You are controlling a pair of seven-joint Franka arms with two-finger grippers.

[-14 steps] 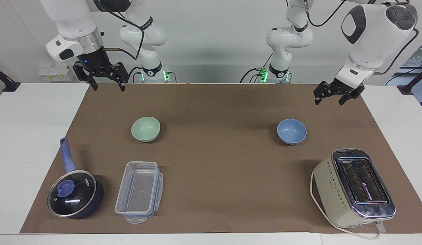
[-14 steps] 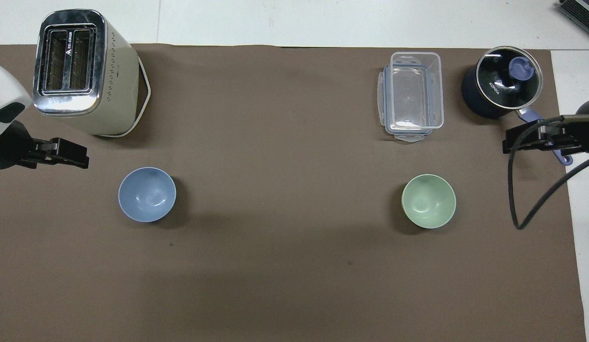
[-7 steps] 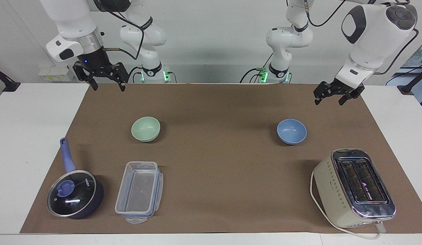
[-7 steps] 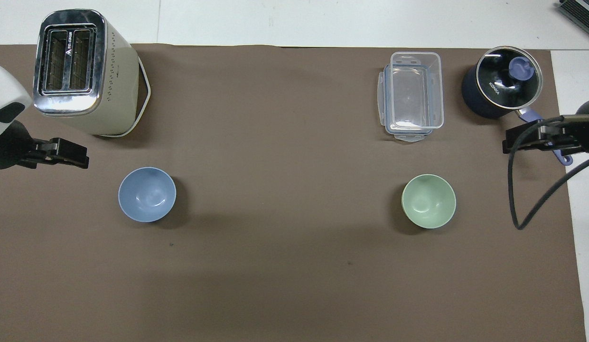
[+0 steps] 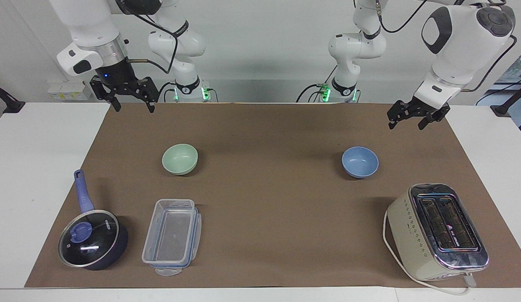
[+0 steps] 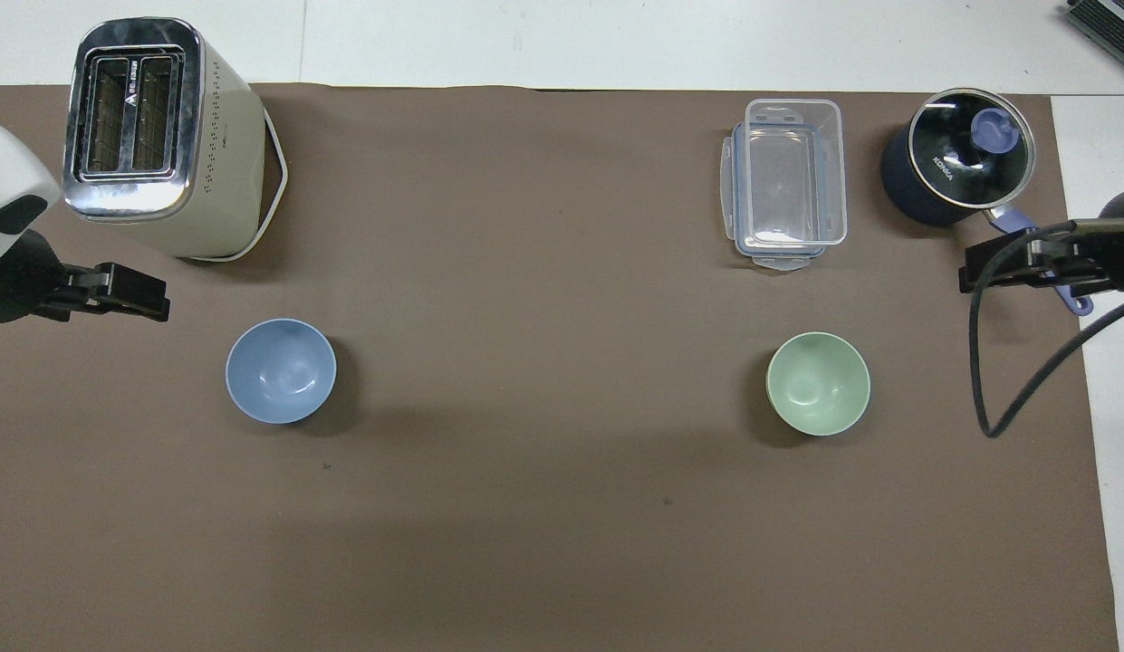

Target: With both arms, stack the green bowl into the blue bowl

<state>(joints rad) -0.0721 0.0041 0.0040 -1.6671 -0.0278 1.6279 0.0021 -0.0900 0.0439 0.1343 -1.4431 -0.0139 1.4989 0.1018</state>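
The green bowl [image 5: 179,159] [image 6: 818,383] stands upright on the brown mat toward the right arm's end. At the same distance from the robots, toward the left arm's end, the blue bowl [image 5: 360,162] [image 6: 281,370] stands upright and holds nothing. My right gripper [image 5: 133,108] [image 6: 974,272] hangs open in the air over the mat toward the right arm's end, well apart from the green bowl. My left gripper [image 5: 406,125] [image 6: 154,303] is also raised and open, over the mat toward the left arm's end, apart from the blue bowl. Neither gripper holds anything.
A cream toaster [image 5: 437,230] [image 6: 158,136] stands farther from the robots than the blue bowl. A clear plastic container [image 5: 172,235] [image 6: 788,181] and a dark blue lidded saucepan [image 5: 92,239] [image 6: 955,167] sit farther out than the green bowl.
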